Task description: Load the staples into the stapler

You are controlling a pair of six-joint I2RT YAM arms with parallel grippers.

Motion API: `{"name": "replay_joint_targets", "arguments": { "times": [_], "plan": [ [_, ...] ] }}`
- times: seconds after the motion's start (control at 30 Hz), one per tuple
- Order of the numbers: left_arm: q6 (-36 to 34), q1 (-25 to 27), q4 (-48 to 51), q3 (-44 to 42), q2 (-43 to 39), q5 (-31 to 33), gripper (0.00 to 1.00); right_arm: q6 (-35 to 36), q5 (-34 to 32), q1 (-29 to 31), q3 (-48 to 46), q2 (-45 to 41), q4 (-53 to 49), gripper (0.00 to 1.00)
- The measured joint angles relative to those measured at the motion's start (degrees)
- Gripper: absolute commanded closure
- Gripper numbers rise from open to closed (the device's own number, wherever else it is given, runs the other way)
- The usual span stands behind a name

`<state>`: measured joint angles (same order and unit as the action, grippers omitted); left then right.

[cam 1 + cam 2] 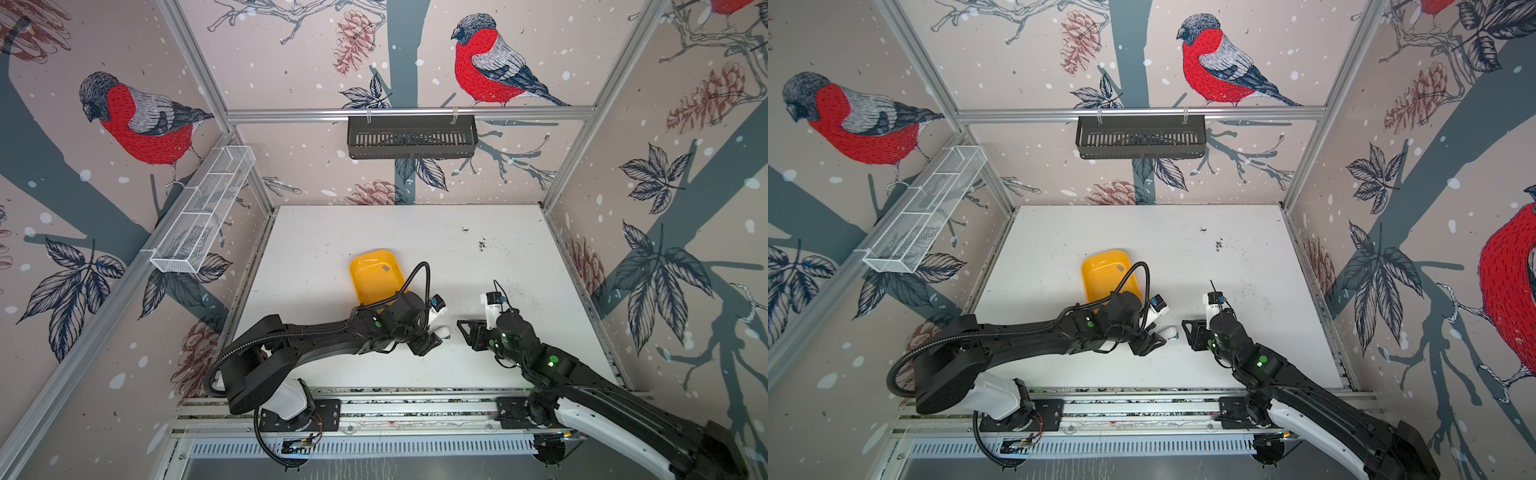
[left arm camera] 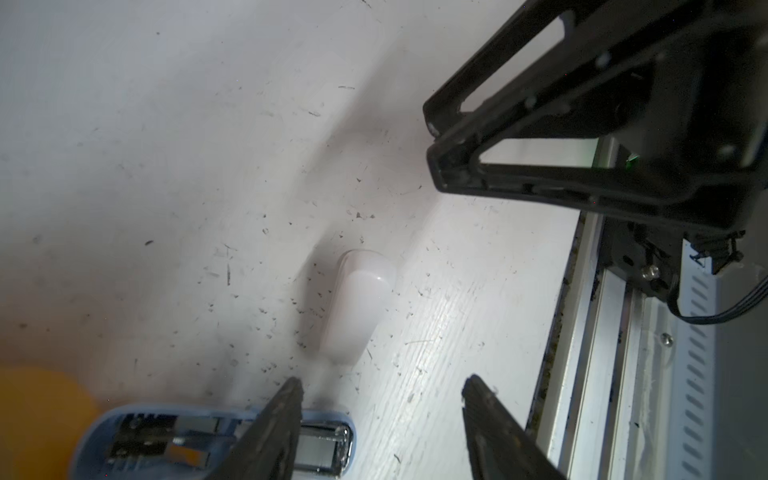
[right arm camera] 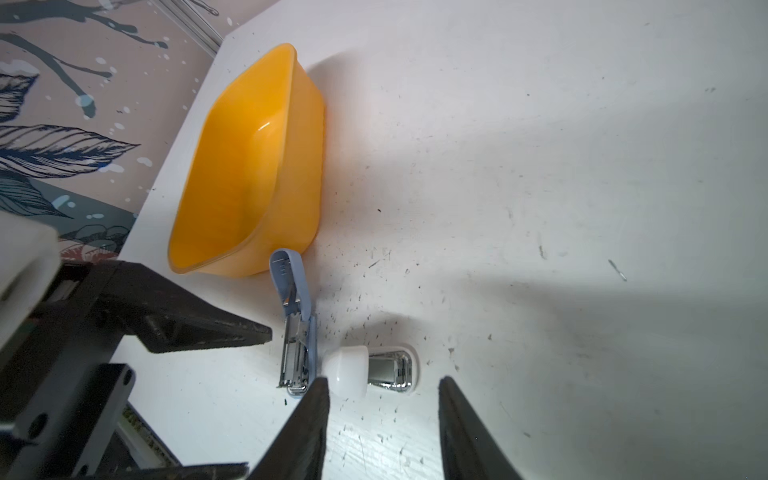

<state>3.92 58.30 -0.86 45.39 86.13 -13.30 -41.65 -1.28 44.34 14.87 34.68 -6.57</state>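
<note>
Start at the yellow tray (image 1: 365,278), which sits beyond your left arm's wrist and well back from its fingertips. The one strip of staples (image 1: 385,269) you can make out lies flat on the tray floor, untouched. Your left gripper (image 2: 382,384) stands wide and empty, low over the table (image 1: 374,232). The blue stapler (image 3: 295,328) lies hinged open right at one of its fingers, on the tray side, with its metal channel facing up; you cannot tell whether a strip already lies in that channel. Just ahead of the same fingertips lies the white stapler (image 2: 359,307), apart from both fingers. Your right gripper (image 3: 384,382) faces it from the other side, jaws partly apart and holding nothing. The white stapler lies just off its fingertips and close by one of them, though you cannot tell whether they touch. As a judgement, the blue stapler looks ready and the loading itself is not yet begun: you are between preparing the stapler and fetching the staples. The next move calls for one hand to go to the tray, most handily the left, since the tray is on its side. Bring narrow jaws straight down and pinch the thin strip by its long edges, because a flat strip on a smooth floor is likely to slide away from a slanted grip. Keep the right hand close to steady the open stapler when the strip comes.
</note>
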Motion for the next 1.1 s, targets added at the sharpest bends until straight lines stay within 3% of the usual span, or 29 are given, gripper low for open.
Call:
{"name": "replay_joint_targets", "arguments": {
  "times": [0.23, 0.43, 0.8, 1.1],
  "plan": [
    [-8.5, 0.0, 3.6, 5.0, 4.8, -0.6, 0.4, 0.4, 6.5, -1.2, -0.3, -8.3, -3.3, 0.52],
    [-12.8, 0.0, 6.7, 9.5, 10.3, -0.1, 0.43, -0.2, 7.8, -1.3, -0.4, -11.3, -4.9, 0.52],
    [-15.1, 0.0, 9.2, 12.5, 16.7, 2.4, 0.51, -0.2, 8.2, -1.6, -0.8, -10.8, -5.6, 0.52],
    [-14.8, 0.4, 9.3, 13.5, 18.4, 2.4, 0.64, -0.5, 8.0, -2.4, -1.5, -10.3, -5.5, 0.55]
  ]
}}
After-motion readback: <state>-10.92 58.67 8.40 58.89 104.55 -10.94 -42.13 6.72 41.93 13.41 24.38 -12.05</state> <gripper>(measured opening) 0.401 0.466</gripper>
